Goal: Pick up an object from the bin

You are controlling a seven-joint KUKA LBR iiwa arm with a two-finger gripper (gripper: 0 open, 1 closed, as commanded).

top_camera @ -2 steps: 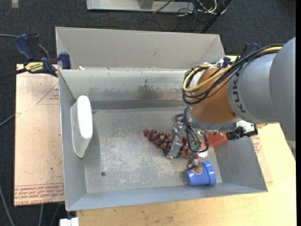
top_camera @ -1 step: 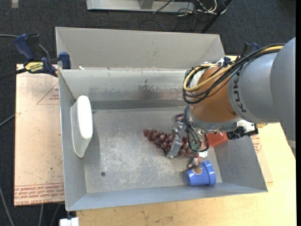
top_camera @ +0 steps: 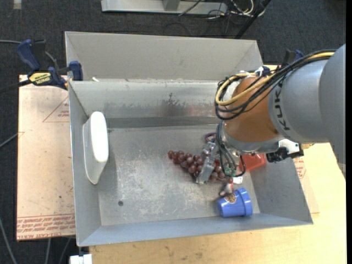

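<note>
Gripper [top_camera: 208, 168] down on a bunch of dark red grapes [top_camera: 182, 159] mid-bin [top_camera: 165, 100], how far open cannot be told, blue cup [top_camera: 235, 204] just beyond it toward the near wall, white oblong object [top_camera: 98, 144] well apart

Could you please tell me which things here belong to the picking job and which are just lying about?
In the job: gripper, over the dark red grape bunch mid-bin; grey bin.
Lying about: white oblong thing by the left wall; blue cup at front right; red thing partly under the arm.
</note>
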